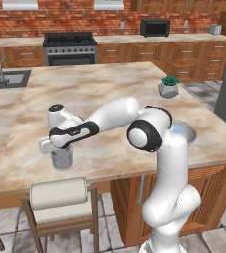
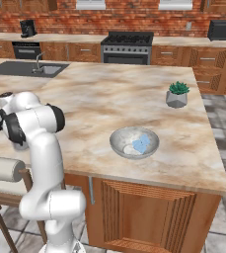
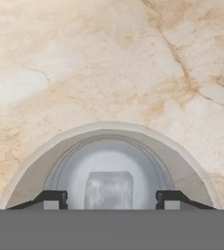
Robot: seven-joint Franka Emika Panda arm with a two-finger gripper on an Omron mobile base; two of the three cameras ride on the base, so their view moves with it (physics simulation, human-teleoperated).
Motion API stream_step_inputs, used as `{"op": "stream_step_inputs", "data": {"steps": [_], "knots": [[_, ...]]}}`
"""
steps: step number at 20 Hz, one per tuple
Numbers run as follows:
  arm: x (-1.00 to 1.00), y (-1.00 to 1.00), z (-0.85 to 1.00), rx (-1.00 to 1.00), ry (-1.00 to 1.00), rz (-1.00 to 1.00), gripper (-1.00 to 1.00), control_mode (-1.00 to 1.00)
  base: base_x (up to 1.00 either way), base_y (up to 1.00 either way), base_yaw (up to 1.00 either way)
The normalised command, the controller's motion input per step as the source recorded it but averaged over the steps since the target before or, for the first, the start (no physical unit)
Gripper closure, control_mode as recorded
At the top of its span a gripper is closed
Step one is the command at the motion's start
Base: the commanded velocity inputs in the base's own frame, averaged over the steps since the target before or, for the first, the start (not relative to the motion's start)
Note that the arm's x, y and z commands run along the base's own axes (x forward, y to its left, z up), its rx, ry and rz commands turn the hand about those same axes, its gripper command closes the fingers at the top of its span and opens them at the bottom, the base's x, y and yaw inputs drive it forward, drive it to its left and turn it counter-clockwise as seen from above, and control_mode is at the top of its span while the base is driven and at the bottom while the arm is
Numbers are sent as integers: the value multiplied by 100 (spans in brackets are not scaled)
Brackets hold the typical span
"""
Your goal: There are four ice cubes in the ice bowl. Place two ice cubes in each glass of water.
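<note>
We saw a beige marble-veined counter (image 2: 109, 104), a whitish-grey ice bowl (image 2: 119, 143) holding light-blue ice cubes (image 2: 141, 144), a clear glass of water (image 1: 61, 158) tinted bluish-grey, a green plant (image 2: 178, 88) in a grey pot, red brick wall (image 2: 134, 20) at twelve o'clock.

One glass of water (image 1: 62, 158) is standing near the front left edge of the marble island counter (image 1: 104, 94); a second is not discernible. One ice cube (image 3: 108, 190) is sitting inside that glass. One ice bowl (image 2: 134, 142) is resting near the front right edge, holding light-blue ice cubes (image 2: 141, 144) bunched together; their exact number is not resolving, though at least two are showing. One potted plant (image 2: 176, 95) is sitting toward the right edge. One stool (image 1: 59, 195) is standing at the counter's front side.
</note>
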Motion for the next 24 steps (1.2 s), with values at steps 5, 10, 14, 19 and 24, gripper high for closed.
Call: {"op": "stream_step_inputs", "data": {"steps": [5, 10, 14, 19, 24], "knots": [[24, 0, 0, 0, 0, 0, 100, -100, 0, 0, 0], [3, 0, 19, 0, 0, 0, 100, -100, 0, 0, 0], [-13, -1, 64, 3, -5, 0, 100, -100, 0, 0, 0], [-59, -74, 52, 9, -13, -14, 100, -100, 0, 0, 0], [-67, -100, 17, 12, -14, -19, -100, -100, 0, 0, 0]]}}
